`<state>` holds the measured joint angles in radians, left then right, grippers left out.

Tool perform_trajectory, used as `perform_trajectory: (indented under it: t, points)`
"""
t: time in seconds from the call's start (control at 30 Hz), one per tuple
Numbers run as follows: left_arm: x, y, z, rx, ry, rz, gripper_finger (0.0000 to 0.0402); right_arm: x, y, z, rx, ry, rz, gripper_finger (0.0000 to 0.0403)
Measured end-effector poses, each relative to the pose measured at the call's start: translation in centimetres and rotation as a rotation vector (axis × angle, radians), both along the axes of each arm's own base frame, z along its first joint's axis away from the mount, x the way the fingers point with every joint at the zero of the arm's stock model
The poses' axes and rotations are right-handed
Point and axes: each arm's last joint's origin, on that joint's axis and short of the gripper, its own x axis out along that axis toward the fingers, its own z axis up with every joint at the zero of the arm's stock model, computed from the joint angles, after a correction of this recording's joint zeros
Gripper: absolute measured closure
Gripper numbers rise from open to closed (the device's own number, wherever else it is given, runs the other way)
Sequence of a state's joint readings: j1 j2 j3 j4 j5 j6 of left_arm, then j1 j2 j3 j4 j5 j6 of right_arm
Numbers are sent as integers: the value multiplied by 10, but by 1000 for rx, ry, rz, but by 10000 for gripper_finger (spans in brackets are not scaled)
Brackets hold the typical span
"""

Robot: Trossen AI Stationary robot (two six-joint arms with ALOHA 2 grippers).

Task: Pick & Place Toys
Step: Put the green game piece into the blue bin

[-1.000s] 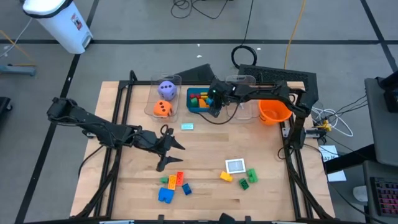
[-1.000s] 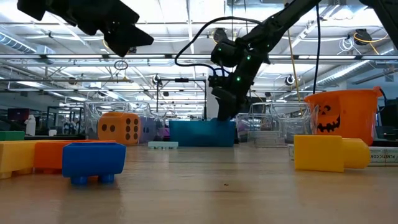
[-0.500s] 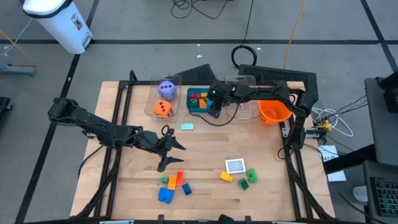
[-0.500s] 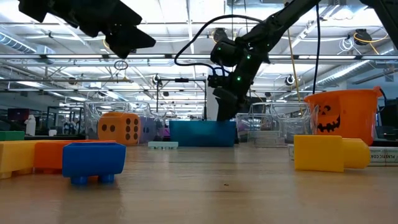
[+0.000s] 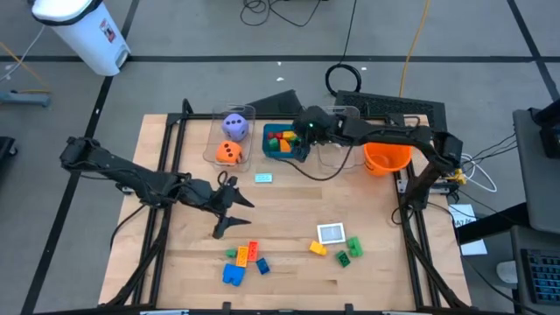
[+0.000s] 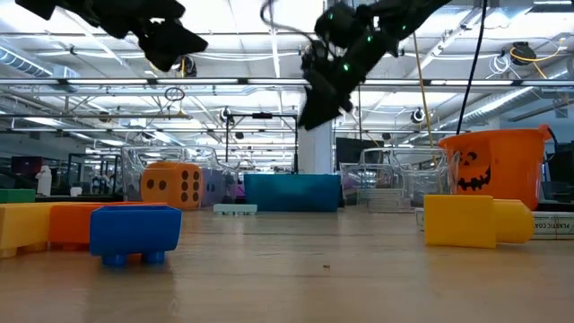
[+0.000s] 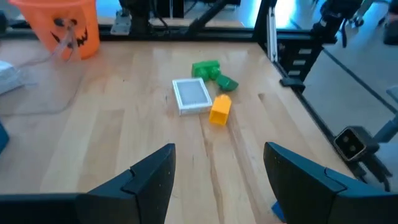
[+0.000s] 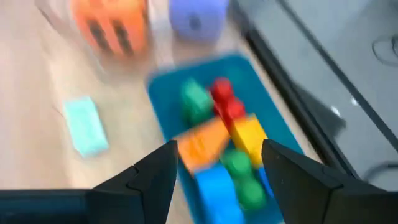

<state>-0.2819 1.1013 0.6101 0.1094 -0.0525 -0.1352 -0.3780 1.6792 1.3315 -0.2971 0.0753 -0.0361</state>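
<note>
My right gripper (image 5: 300, 140) hangs open and empty above the teal tray (image 5: 273, 156). The tray holds red, green, orange, yellow and blue bricks (image 8: 219, 140). My left gripper (image 5: 233, 215) is open and empty above the middle of the table, left of a white card (image 7: 192, 95), a yellow brick (image 7: 220, 110) and green bricks (image 7: 211, 70) lying flat on the wood. Several more bricks (image 5: 244, 260) lie near the front edge. A purple die (image 5: 234, 126) and an orange die (image 5: 228, 152) sit in a clear bin. A small teal brick (image 5: 263, 178) lies on the table.
An orange bowl (image 5: 386, 157) stands at the far right, with a second clear bin (image 5: 338, 154) between it and the tray. A black cable hangs from the right arm over that bin. Bare wood lies between the two groups of toys.
My right gripper has risen well clear of the teal tray and shifted slightly toward the table's far edge. My left gripper has drifted a little toward the table's left edge and up.
</note>
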Motion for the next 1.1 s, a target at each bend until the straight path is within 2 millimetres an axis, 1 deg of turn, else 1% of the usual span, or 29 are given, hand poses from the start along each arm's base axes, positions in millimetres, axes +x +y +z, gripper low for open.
perform_trajectory:
  t: [0.07, 0.2, 0.27, 0.33, 0.43, 0.5, 0.57, 0.67, 0.77, 0.9, 1.0, 1.07, 1.1]
  points:
    - [-7, 2, 5, -5, 2, 2, 153, 5, 9, 9, 23, -98, -17, 180]
    - [-24, 6, 13, -8, 23, 19, 153, 19, 32, 15, 107, -296, -27, 183]
    - [-34, 7, 15, -3, 49, 47, 153, 26, 48, 16, 128, -366, 63, 183]
    - [-44, 8, 17, -1, 71, 76, 153, 30, 70, 13, 123, -412, 192, 183]
    - [-55, 7, 18, 3, 85, 106, 153, 32, 106, 1, 70, -452, 340, 187]
    - [-58, 4, 17, -5, 56, 110, 153, 31, 130, -8, 21, -480, 428, 189]
    - [-59, 0, 10, -5, 44, 108, 153, 26, 153, -16, -8, -508, 506, 191]
    - [-61, -5, -3, -40, 21, 112, 153, 16, 181, -31, 6, -544, 581, 193]
    - [-62, -10, -18, -100, -18, 120, 153, 4, 203, -45, 27, -581, 564, 193]
    - [-64, -20, -37, -197, -61, 91, 153, -13, 225, -58, 11, -611, 480, 193]
    - [-65, -31, -53, -228, -31, 60, 153, -19, 240, -69, 8, -600, 488, 193]
    - [-65, -39, -61, -243, -17, 75, 153, -22, 247, -76, 9, -575, 512, 193]
    - [-64, -44, -64, -246, -12, 89, 153, -21, 249, -77, 11, -587, 517, 193]
